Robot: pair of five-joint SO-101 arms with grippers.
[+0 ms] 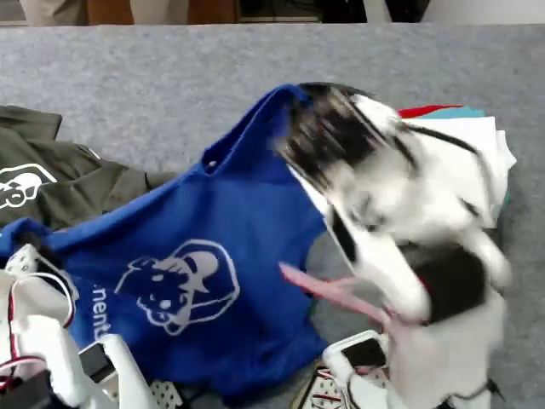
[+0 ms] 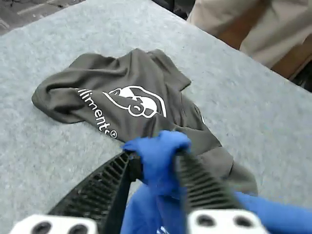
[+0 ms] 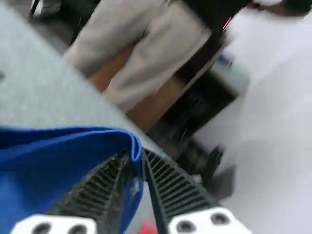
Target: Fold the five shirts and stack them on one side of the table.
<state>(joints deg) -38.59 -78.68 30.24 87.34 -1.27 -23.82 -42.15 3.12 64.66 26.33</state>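
We see two robot arms holding one blue shirt (image 1: 187, 281) stretched between them over a grey table (image 1: 170, 77). The left gripper (image 2: 156, 161) is slightly open around a bunched corner of the blue cloth, low and close to the table at the near left. The right gripper (image 3: 138, 156) has its jaws nearly together, pinching a thin fold of the same shirt at an opposite edge, raised above the middle of the table. We judge the two grips are set far apart so that the cloth is pulled flat and can be laid out smooth for folding. The shirt's long axis runs on a diagonal, from the near left corner up and away toward the far middle of the table, rising toward the right gripper. Its white printed logo faces up toward the overhead camera. Loose cloth sags toward the near edge between the arms; we cannot tell whether the held edge is hem or shoulder. A dark shirt (image 2: 122, 97) lies crumpled and unfolded on the table just beyond the left gripper, print upward, with the blue cloth partly over its near edge. At the far right a stack (image 1: 464, 136) of folded shirts, white on top with teal and red edges under it, sits partly behind the right arm, most likely where the blue shirt belongs once folded.
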